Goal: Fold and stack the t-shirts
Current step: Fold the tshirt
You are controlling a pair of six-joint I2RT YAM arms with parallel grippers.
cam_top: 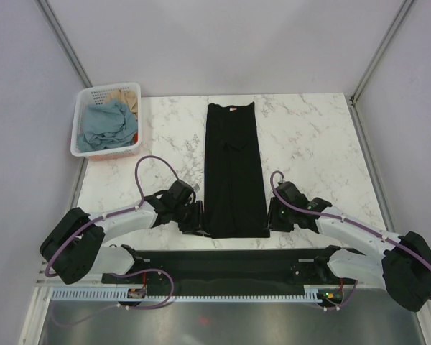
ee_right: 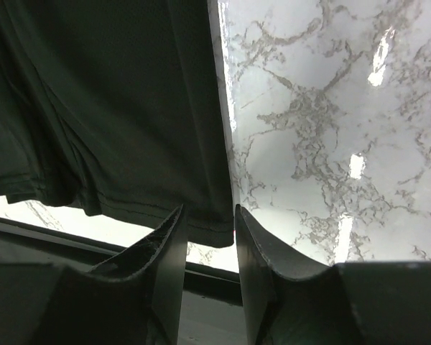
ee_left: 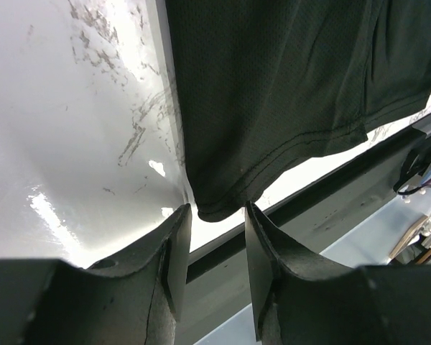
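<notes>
Astride 2 near corners of the black t-shirt (cam_top: pixel 234 172), left tool (ee_left: pixel 218 208) and right tool (ee_right: pixel 209 210) gape.

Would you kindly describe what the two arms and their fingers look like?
The left arm and right arm both have white link shells, black joints and bulky black housings near the base. A purple cable loops along each. The fingers are matte black, curved and tapering, with flat inner faces.
</notes>
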